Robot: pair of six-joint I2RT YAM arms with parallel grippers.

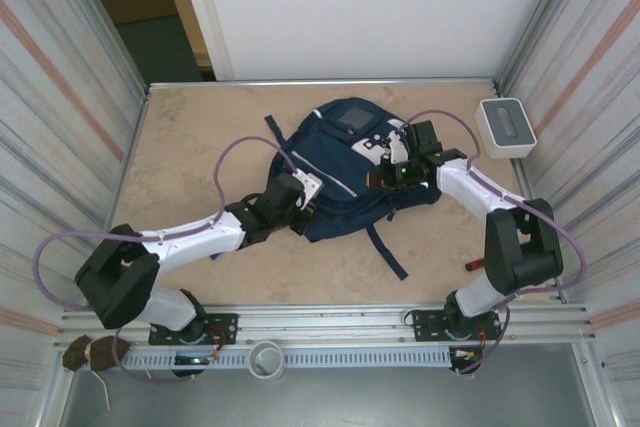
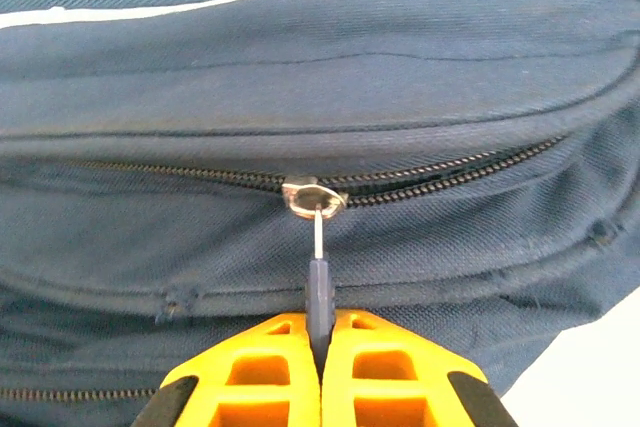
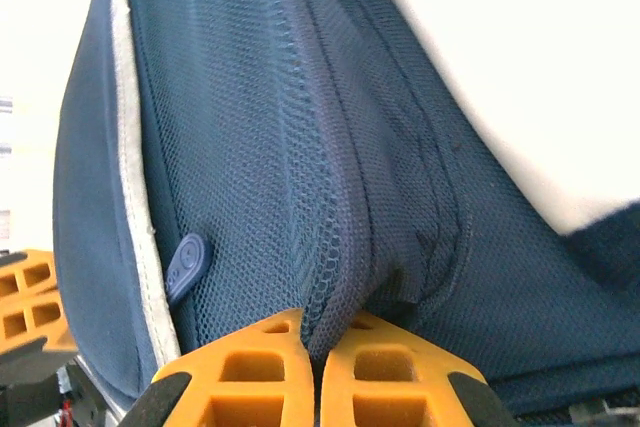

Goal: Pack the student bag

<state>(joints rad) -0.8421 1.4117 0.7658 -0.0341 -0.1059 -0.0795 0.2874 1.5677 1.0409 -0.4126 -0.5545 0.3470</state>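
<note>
The student bag point(image 1: 345, 162), navy blue with thin white stripes and a grey patch, lies flat in the middle of the table. My left gripper point(image 1: 303, 194) is at the bag's near left side. In the left wrist view it point(image 2: 320, 332) is shut on the blue zipper pull point(image 2: 319, 292), which hangs from a metal slider point(image 2: 313, 195) on a partly open zipper. My right gripper point(image 1: 397, 173) is at the bag's right side. In the right wrist view it point(image 3: 330, 332) is shut on a raised fold of the bag's mesh fabric point(image 3: 345, 277). A second blue pull tab point(image 3: 186, 265) lies left of that fold.
A white-grey box point(image 1: 506, 127) stands at the back right corner. One bag strap point(image 1: 385, 247) trails toward the near edge. A small red object point(image 1: 474, 265) lies beside the right arm. Corrugated walls close in the table on both sides.
</note>
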